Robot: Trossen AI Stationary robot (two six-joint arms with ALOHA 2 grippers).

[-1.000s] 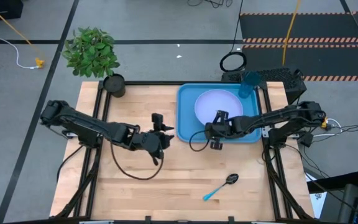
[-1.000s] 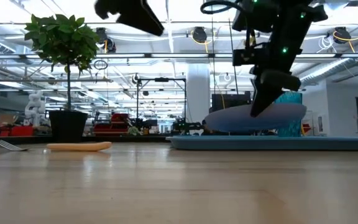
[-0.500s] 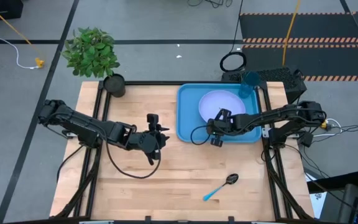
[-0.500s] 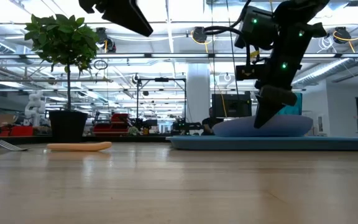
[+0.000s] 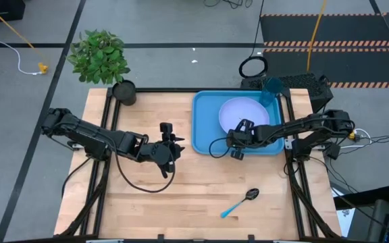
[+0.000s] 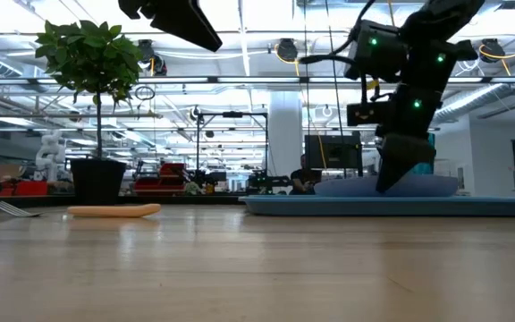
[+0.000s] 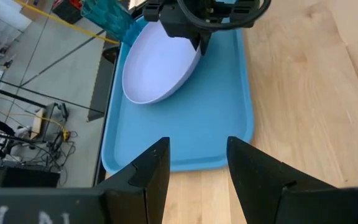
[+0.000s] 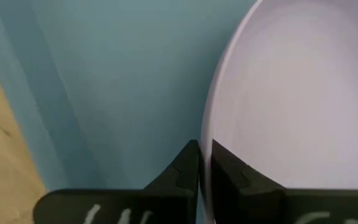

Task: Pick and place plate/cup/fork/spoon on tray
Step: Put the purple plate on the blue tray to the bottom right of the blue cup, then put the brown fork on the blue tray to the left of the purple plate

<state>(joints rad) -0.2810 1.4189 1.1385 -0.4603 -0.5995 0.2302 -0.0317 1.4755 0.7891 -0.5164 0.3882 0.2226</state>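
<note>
From above, the right claw (image 5: 239, 130) pinches the rim of the lavender plate (image 5: 245, 111) lying on the blue tray (image 5: 203, 128), while the left claw (image 5: 169, 135) hangs parted and empty over the counter (image 5: 181, 189); the right wrist view shows its fingers (image 8: 188, 168) clamping the plate's edge.

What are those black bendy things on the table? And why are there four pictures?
They are two robot arms. Each ends in a pinching tool. One camera looks down from above, one sits at table height, and one rides on each wrist.

The right tool is pinched shut on the rim of the round pale lavender plate, which sits on the big bright blue tray. A small see-through teal cup stands at the tray's far corner.

The left tool waits open and empty over the wood.

A light-blue-handled spoon lies on the wooden table. An orange-handled fork shows only in the low picture. A leafy potted plant stands at a corner.
</note>
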